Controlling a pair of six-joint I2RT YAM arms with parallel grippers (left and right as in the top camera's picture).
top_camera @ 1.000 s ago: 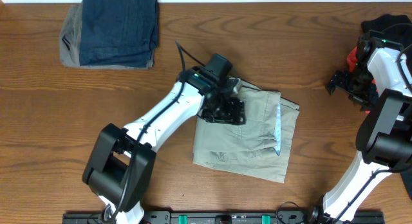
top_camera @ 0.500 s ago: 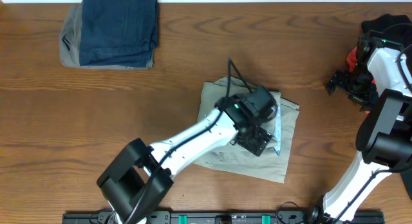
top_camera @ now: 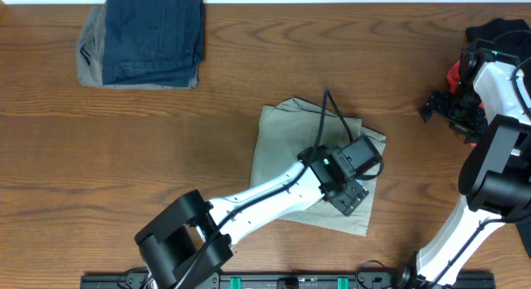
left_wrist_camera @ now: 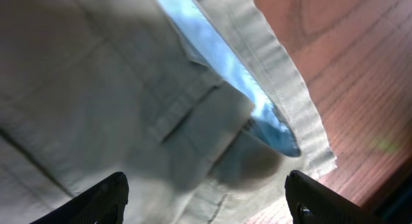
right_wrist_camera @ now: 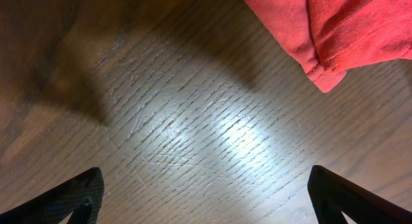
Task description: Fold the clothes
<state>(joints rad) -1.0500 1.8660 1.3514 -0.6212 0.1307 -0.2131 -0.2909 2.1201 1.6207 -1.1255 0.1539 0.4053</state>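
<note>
The light khaki-beige trousers [top_camera: 286,148] lie folded into a rough rectangle in the middle of the wooden table. My left gripper [top_camera: 355,196] is open and empty just above their lower right part. In the left wrist view [left_wrist_camera: 116,95] the cloth fills the frame, with a pale blue lining [left_wrist_camera: 238,76] showing at a fold and the hem edge next to bare wood. My right gripper [top_camera: 440,106] is open and empty at the far right, over bare wood.
Folded dark blue jeans [top_camera: 153,36] on a grey garment [top_camera: 90,56] sit at the back left. Black and coral-red garments [top_camera: 489,40] lie at the far right; the red cloth [right_wrist_camera: 335,31] shows in the right wrist view.
My left arm has swept from the trousers' upper left across to their lower right edge. The blue lining strip is now under the gripper. The right arm has not moved.
</note>
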